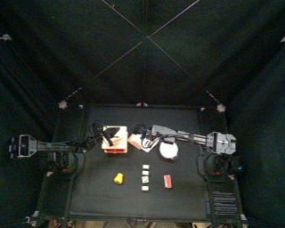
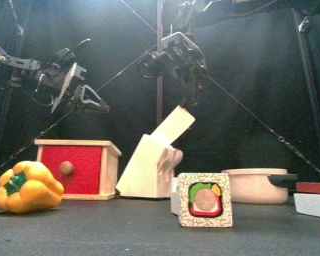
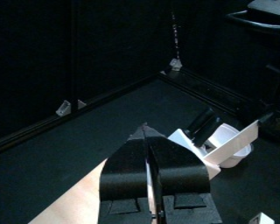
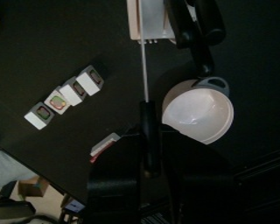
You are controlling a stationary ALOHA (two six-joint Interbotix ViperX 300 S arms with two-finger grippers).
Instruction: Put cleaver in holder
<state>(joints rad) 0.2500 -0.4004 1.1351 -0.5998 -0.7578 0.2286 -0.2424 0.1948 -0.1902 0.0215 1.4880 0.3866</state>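
Item: cleaver (image 2: pixel 178 123), pale slab, standing slanted out of the top of the wooden holder (image 2: pixel 149 172) at mid-surface (image 2: pixel 123 232); it appears lodged but not sunk fully home. Right end effector (image 2: pixel 176 55): holds the cleaver by its black handle, jaws partly apart; the thin pale line running out from its jaws in the right wrist view is the blade edge. Left end effector (image 3: pixel 146 129): jaws together, empty, raised off to the left above the red box (image 2: pixel 80 168). Neighbours: white bowl (image 2: pixel 256 185) just beside the holder, yellow pepper (image 2: pixel 27 188), picture block (image 2: pixel 203 200) in front. Hazards, as judged: the tilted blade may lever out or topple the light holder if it is only half seated; a right arm swinging sideways with the cleaver could clip the holder and knock it toward the bowl; pressing it down off-line could jam it against the slot wall.
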